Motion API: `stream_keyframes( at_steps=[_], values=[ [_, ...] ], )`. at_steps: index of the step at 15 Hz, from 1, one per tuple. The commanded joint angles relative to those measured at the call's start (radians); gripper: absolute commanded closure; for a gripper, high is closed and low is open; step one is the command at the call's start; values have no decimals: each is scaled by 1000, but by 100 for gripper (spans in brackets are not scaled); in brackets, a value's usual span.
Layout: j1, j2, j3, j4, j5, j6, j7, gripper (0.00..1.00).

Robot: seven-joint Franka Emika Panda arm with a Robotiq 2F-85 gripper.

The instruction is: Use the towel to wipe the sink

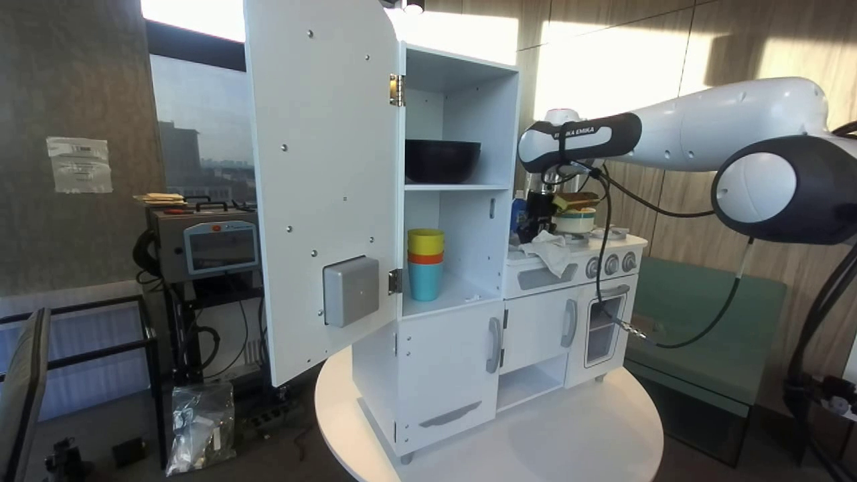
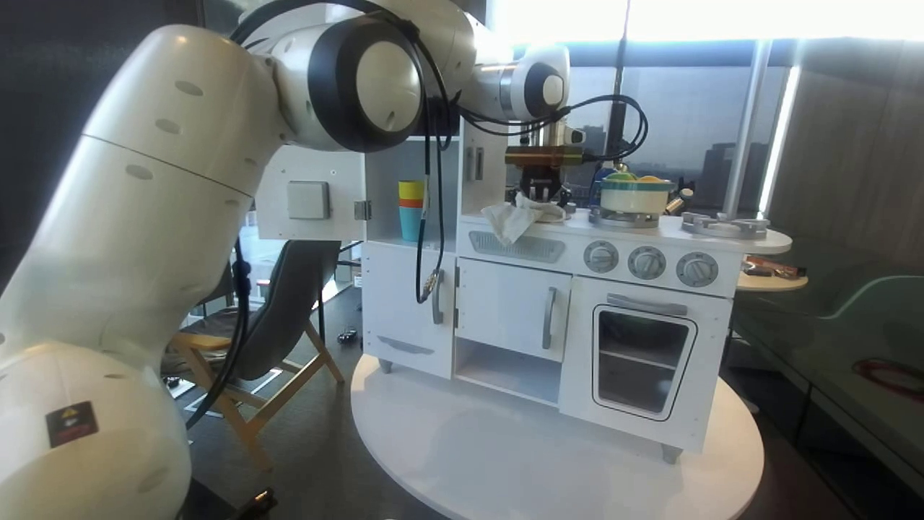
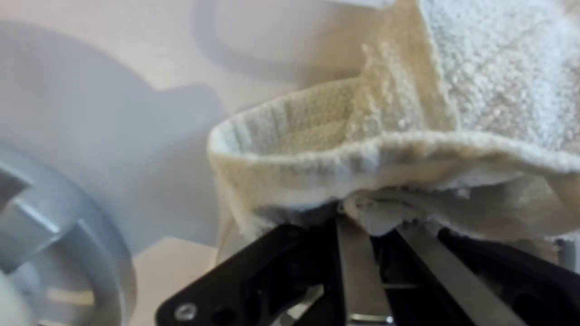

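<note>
Expect light, limp, grippy handling from the white terry towel (image 2: 509, 221), hanging partly over the front edge of the toy kitchen (image 2: 505, 292) near the closest burner (image 2: 623, 219) — best held by a bunched fold, as now in the claw (image 3: 380, 224), pinched almost fully together there.

The towel (image 2: 509, 224) is white; so are the toy kitchen (image 2: 505, 300) and bench (image 2: 548, 462). Knobs (image 2: 646, 262) grey, bowl (image 1: 443, 162) black, cups (image 1: 425, 268) yellow, orange and light blue, pot (image 2: 634, 201) cream, teal-rimmed.
</note>
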Motion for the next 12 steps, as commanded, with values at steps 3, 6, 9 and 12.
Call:
stream_keyframes(
  at_steps=[3, 6, 9, 12],
  values=[
    [-22, -5, 50, 30, 181, -107, -38, 88],
    [-8, 21, 43, 30, 171, -4, -50, 88],
    [-4, 46, 21, 31, 91, 120, -94, 88],
    [-4, 45, -12, 37, -6, 181, -106, 88]
  ],
)
